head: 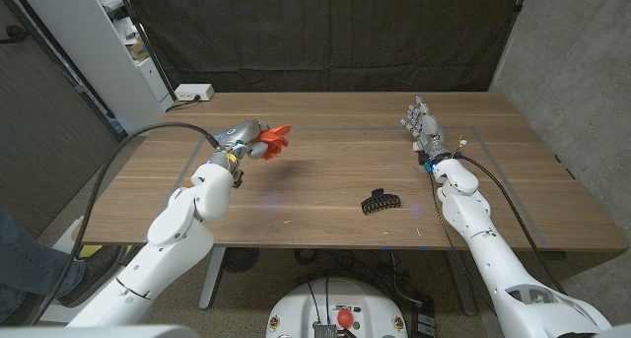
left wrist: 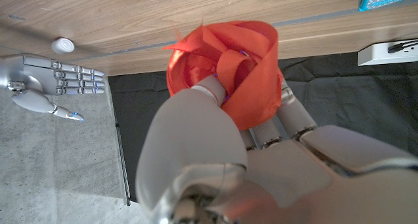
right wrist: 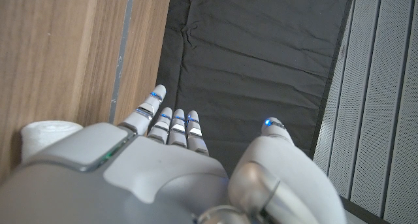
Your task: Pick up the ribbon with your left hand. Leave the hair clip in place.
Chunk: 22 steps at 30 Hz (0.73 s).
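Fingers of the left hand (head: pixel 246 141) are gripping the red ribbon (head: pixel 277 135) above the tabletop (head: pixel 325 180), loops pointing right (bunched, axis unclear). Black hair clip (head: pixel 379 201) is lying well apart; right hand (head: pixel 422 123) is waiting, fingers spread.

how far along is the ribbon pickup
Mostly done: the left hand grips the red ribbon, which the head view suggests is raised off the table. The hair clip lies untouched near the front edge. The right hand waits open. Nothing obvious is left but holding on.
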Motion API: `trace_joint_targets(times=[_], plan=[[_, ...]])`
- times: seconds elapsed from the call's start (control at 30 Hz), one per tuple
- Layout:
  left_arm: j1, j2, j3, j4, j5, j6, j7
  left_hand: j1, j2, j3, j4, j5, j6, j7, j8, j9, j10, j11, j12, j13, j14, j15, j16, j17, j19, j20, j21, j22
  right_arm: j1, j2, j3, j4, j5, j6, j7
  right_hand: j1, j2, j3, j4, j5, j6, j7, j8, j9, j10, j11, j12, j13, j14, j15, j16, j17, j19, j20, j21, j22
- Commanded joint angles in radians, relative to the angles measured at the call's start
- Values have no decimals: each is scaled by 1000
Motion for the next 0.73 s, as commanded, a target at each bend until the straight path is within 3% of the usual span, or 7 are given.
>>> trace_joint_targets(times=[0.03,0.73], plan=[[-15,12,-23,-32,14,-5,-23,-12,-1,5,5,6,11,3,9,3,7,3,0,6,12,-39,-3,3,-6,3,8,-1,11,4,-2,19,0,7,-1,3,13,-1,-5,5,10,4,-2,2,8,3,1,6,7,1,6,3,15,1,-1,5],[-26,2,-28,-41,27,-4,-46,-20,-1,12,1,8,14,3,9,5,13,3,-5,24,23,-43,-11,11,-13,4,28,-4,34,8,-7,57,-2,9,13,4,15,-2,-7,5,14,4,-1,2,13,2,2,6,13,3,7,3,25,1,-6,5]])
